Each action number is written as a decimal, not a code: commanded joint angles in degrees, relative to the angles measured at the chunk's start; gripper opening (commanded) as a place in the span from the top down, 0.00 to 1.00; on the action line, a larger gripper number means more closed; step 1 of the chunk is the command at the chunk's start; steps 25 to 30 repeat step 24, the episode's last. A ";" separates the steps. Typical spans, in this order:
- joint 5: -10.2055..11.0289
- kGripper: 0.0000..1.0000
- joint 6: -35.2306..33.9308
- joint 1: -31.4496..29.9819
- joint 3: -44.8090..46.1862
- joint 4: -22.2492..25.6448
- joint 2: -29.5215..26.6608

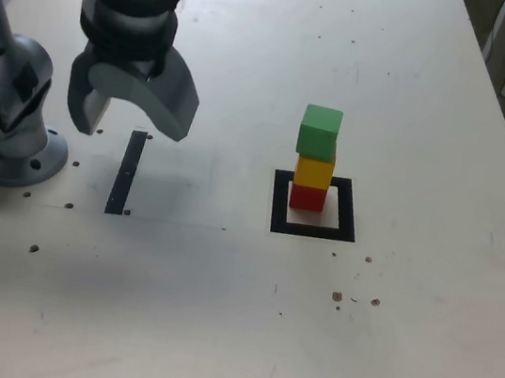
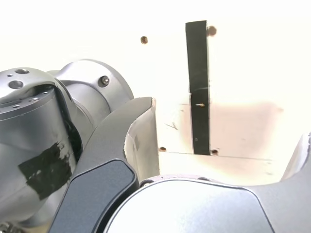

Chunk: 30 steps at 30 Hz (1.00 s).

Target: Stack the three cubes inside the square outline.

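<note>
At the left edge of the counter (image 1: 212,335), as the exterior view shows it, stands the grey base of the arm (image 1: 9,129). Just to the right of it the pincer (image 1: 129,123) hangs above the counter with its jaws spread wide, and nothing is between them. Under the pincer lies a narrow black strip (image 1: 124,175) of tape, which runs toward the near edge of the counter. The wrist view shows the same strip (image 2: 198,82) on the pale surface between the two grey jaws, with small dark holes beside it.

Further to the right in the exterior view, near the middle of the counter and well apart from the pincer, is the black square outline (image 1: 279,203). The three cubes stand in one tower on its pale centre. The red cube (image 1: 307,197) is at the bottom and touches the counter inside the outline. The yellow cube (image 1: 314,171) sits on it. The green cube (image 1: 319,131) is on top, turned a little against the yellow one. A few dark specks lie near the front right corner of the outline.
</note>
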 commanded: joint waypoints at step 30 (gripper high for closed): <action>-1.90 0.00 -1.00 0.18 4.45 -2.73 -3.78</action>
